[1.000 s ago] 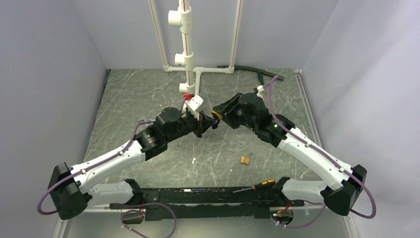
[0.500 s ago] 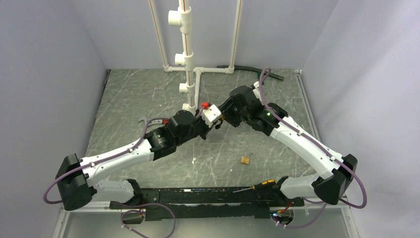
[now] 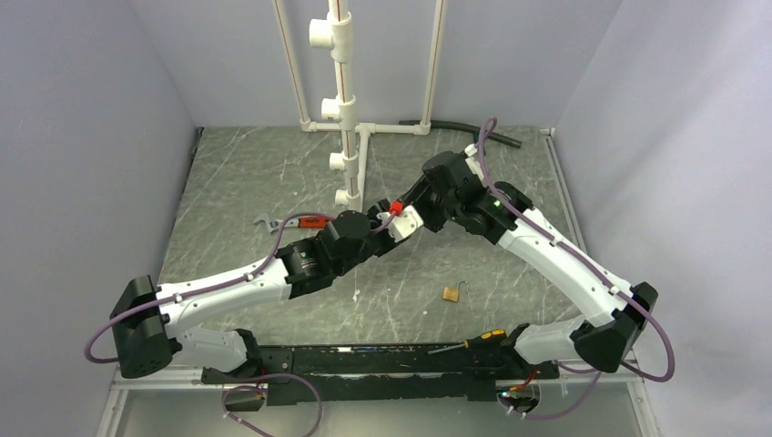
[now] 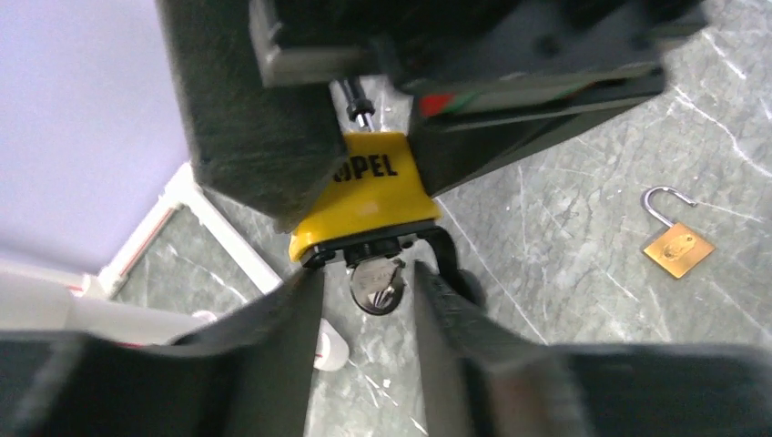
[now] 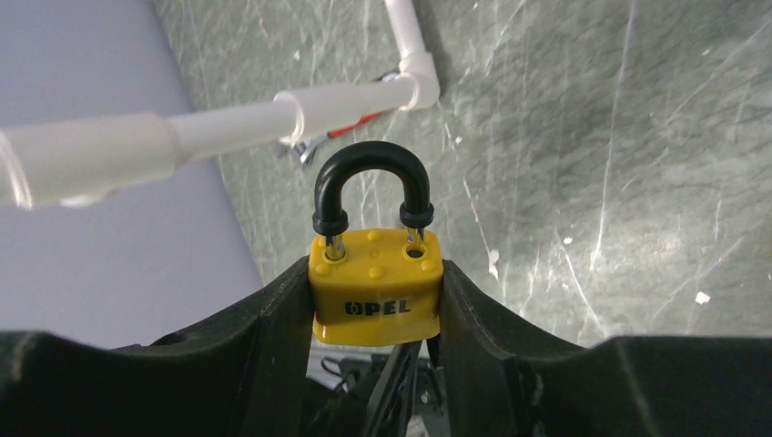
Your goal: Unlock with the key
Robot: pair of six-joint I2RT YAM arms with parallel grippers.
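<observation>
My right gripper (image 5: 376,271) is shut on the sides of a yellow padlock (image 5: 375,300) marked OPEL and holds it in the air. Its black shackle (image 5: 370,168) stands raised, with one leg lifted out of its hole. In the left wrist view the padlock (image 4: 369,187) shows from below, and the round silver head of the key (image 4: 376,284) sticks out of its underside. My left gripper (image 4: 364,296) is open with the key head between its fingers (image 4: 282,337), a gap on each side. In the top view the two grippers meet above the table's middle (image 3: 403,215).
A small brass padlock (image 3: 452,292) with its shackle open lies on the grey marble table. A yellow-and-black-handled screwdriver (image 3: 473,342) rests by the near rail. A white pipe frame (image 3: 346,109) stands at the back, and a red-handled tool (image 3: 305,219) lies to its left.
My left gripper was shut on the key and has opened, letting go of it. Both grippers have stayed in about the same place, but the left wrist has turned.
</observation>
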